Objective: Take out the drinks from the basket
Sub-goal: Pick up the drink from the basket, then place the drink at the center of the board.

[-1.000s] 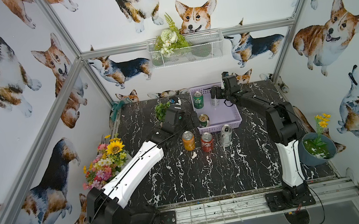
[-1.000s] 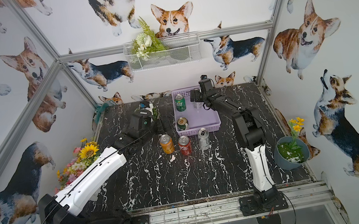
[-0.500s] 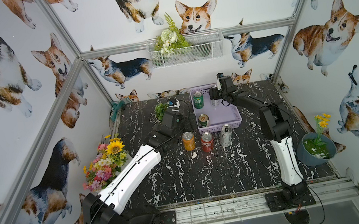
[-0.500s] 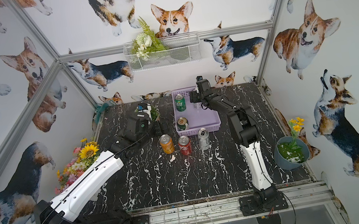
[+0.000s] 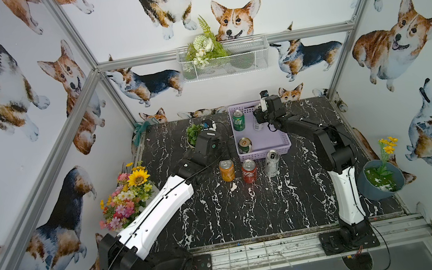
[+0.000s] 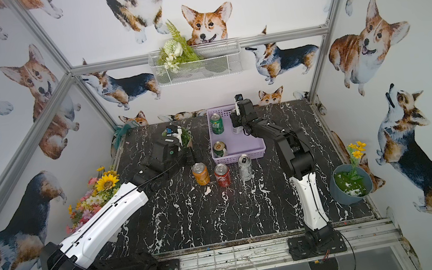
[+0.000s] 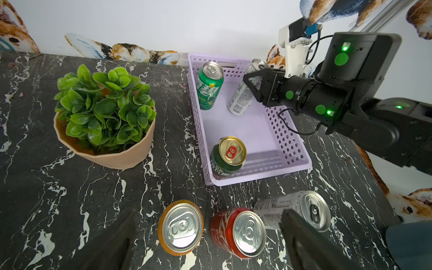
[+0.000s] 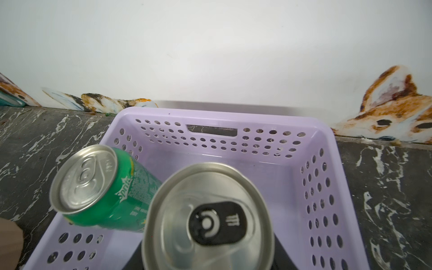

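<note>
**Slim can clamped, and a light basket that could come along with it**

The right gripper is pinching the slim silver-white can close to its top, near the middle of the lavender basket's back part. I can't tell whether the can stands quite straight.

A hold that high on a tall, smooth can looks risky to me. The can could swing or slide down between the jaws as it rises. If its foot catches the perforated wall, the basket would likely drag or tip.

The green Sprite can stands just beside it in the basket's back corner on the left arm's side, so a sideways pull might knock it over. The dark green gold-topped can in the basket's front corner seems clear.

Outside the basket's front wall stand the orange can, the red can and a second silver can. The left gripper hangs over them, spread wide and empty. A careless set-down there could topple the row or bump that arm.
</note>
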